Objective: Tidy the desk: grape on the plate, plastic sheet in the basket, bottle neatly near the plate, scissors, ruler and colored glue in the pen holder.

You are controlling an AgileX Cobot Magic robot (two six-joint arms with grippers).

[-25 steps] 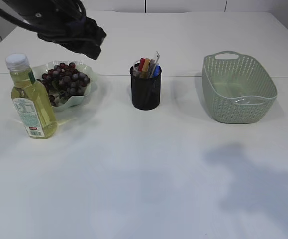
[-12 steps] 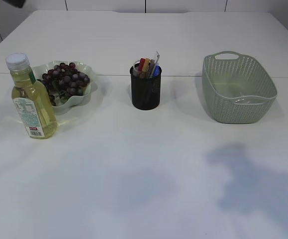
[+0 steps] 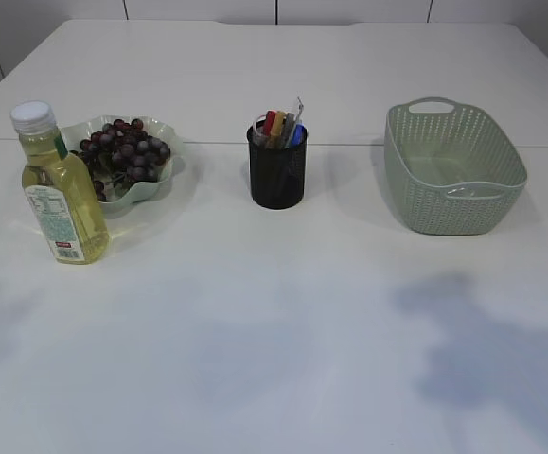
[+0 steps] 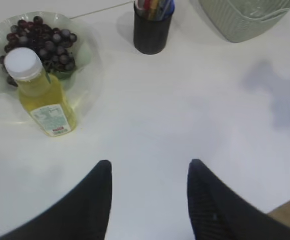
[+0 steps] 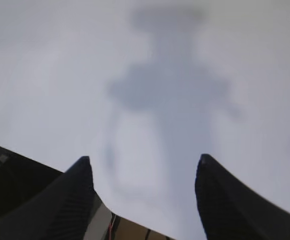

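Landmark: pen holder (image 3: 277, 171), black mesh, upright at mid-desk; every place below is read from it
Grapes (image 3: 122, 149): well to the left of the pen holder, heaped on the plate (image 3: 165, 128); that part looks done
Bottle (image 3: 59, 186): left of the pen holder and nearer the camera than the plate, upright, just beside the plate's rim; long axis vertical
Pen holder contents: red, orange and blue handles and a clear strip stand in it; which is scissors, ruler or glue I cannot tell
Basket (image 3: 452, 166): well to the right of the pen holder; a pale sheet seems to lie on its floor
Left gripper (image 4: 150, 172): fingers spread, nothing between them; high above bare desk, the bottle ahead and to its left, the pen holder farther ahead
Right gripper (image 5: 142, 167): fingers spread, empty, over bare desk; no task thing in its view
Judgement: everything appears placed; were the bottle to need nudging, the left arm is the nearer
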